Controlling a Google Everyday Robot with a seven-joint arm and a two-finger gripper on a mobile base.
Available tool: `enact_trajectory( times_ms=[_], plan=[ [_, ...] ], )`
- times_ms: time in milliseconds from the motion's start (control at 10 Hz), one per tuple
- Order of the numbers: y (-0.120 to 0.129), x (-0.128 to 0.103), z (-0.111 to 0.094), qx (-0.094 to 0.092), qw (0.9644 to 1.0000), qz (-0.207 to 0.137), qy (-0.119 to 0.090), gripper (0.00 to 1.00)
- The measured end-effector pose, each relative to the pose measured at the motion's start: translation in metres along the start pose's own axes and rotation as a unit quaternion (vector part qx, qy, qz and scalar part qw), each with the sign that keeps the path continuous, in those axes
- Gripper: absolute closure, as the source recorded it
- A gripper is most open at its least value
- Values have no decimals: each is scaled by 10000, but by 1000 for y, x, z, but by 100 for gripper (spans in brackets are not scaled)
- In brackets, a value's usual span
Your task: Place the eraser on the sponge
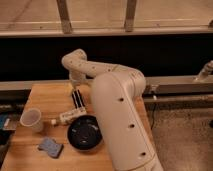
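The eraser [77,98], a flat black block with white stripes, lies on the wooden table [45,95] toward its back. The light-blue sponge [50,147] rests near the table's front left, well apart from the eraser. My white arm bends over the table's back edge, and the gripper [73,86] points down just behind and above the eraser's far end. Most of the gripper is hidden by the wrist.
A black bowl [85,132] sits between the eraser and the sponge, to the right. A white labelled tube [67,116] lies beside the bowl. A translucent white cup [31,120] stands at the left. My large arm segment [120,120] covers the table's right side.
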Motion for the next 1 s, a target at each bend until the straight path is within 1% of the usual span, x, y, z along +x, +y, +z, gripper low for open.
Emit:
enact_trajectory(
  times_ms=[100,200,300,400,600,800,900,1000],
  plan=[
    [2,1,6,-225,9997,86,1,20],
    [9,1,15,-399,9991,94,42,20],
    [12,0,20,-458,9989,74,83,20],
    [18,-1,28,-494,9986,-5,197,20],
    [24,-4,40,-429,9980,-185,434,20],
    [27,-3,53,-334,9960,-381,735,20],
    [27,-3,58,-333,9953,-413,809,20],
    [25,-1,62,-337,9948,-423,865,23]
  ],
)
